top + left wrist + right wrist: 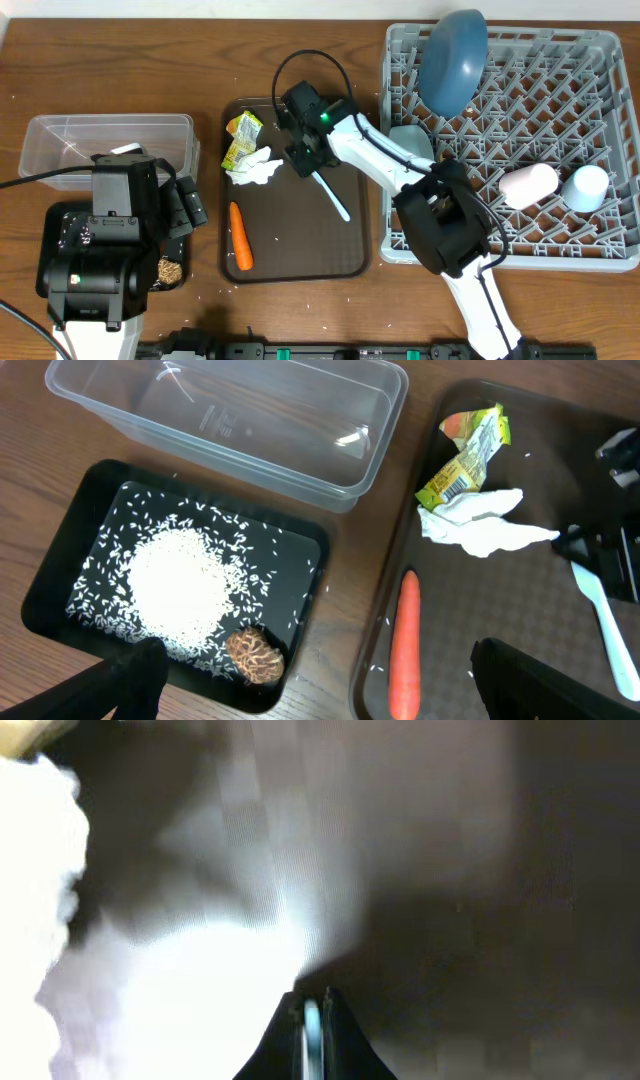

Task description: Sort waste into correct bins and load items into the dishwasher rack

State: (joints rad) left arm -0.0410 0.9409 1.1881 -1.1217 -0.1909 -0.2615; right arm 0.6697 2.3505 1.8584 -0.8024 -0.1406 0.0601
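My right gripper is clenched on the handle of the light blue utensil, low on the brown serving tray; my left gripper hangs spread wide over the black tray. The dark blue plate, pink cup and light blue cup sit in the dishwasher rack. By my reckoning the carrot, tissue and wrapper are still to sort.

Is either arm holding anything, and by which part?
The right gripper pinches the light blue utensil at its end nearest the white tissue. The left gripper is open, holding nothing.
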